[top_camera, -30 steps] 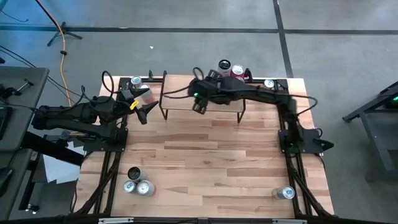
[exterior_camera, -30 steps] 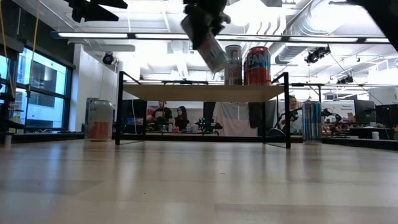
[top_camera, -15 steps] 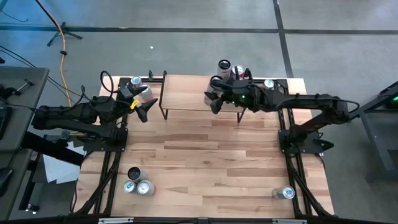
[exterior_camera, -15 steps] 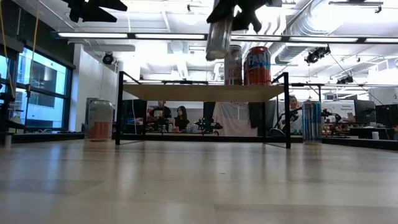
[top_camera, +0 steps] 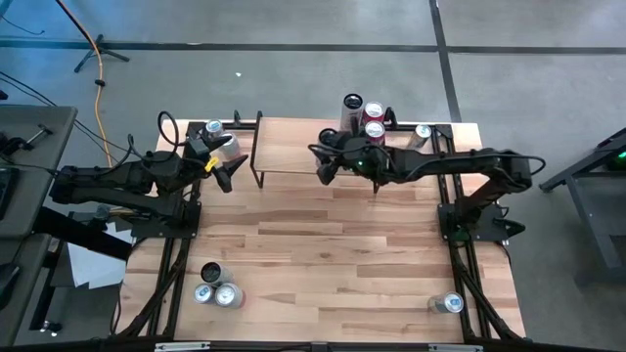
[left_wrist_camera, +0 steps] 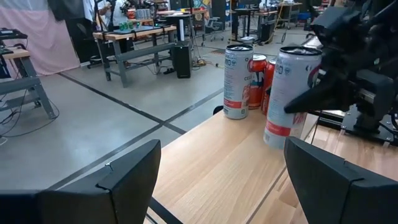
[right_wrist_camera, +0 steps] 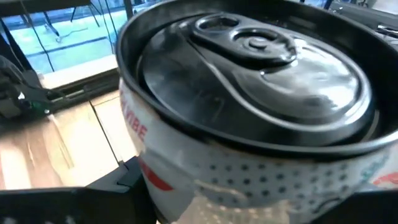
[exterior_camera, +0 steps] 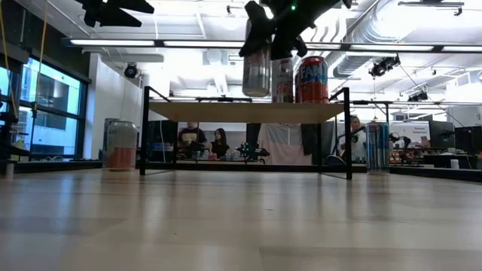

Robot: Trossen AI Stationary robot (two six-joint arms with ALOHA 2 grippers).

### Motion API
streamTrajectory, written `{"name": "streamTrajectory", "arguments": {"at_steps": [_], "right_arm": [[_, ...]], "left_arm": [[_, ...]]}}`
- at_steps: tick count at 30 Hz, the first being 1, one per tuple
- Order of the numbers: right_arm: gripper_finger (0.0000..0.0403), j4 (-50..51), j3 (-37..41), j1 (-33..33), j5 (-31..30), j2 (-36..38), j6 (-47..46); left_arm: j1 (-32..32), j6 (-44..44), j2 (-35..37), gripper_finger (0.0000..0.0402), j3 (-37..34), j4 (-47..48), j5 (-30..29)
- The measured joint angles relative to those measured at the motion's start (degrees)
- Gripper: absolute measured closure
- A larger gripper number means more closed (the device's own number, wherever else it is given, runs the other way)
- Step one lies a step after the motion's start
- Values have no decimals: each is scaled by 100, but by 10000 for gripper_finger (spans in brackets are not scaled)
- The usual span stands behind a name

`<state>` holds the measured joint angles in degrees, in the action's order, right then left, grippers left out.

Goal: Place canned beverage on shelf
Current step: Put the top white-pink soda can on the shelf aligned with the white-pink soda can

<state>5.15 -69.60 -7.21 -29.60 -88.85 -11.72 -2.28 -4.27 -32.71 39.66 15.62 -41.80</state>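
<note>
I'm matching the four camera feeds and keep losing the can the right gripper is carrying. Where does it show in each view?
High view: mostly hidden under the right gripper, over the shelf.
Low view: held can, upright, just above the shelf.
Left wrist view: held can, nearest of three.
Right wrist view: held can fills the picture.
Shared landmark: the red can on the shelf.

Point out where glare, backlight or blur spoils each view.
Low view: bright ceiling lights backlight the right gripper and its can into near silhouettes. Right wrist view: the can's lid fills the frame, softly blurred. High view: evenly lit. Left wrist view: the left gripper's fingers blur.
</note>
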Motion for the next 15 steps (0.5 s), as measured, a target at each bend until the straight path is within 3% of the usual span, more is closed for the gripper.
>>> {"name": "streamTrajectory", "arguments": {"at_steps": [15], "right_arm": [[153, 151, 4, -30, -235, -91, 17]], "left_arm": [[0, 0, -2, 99, 0, 0, 2]]}}
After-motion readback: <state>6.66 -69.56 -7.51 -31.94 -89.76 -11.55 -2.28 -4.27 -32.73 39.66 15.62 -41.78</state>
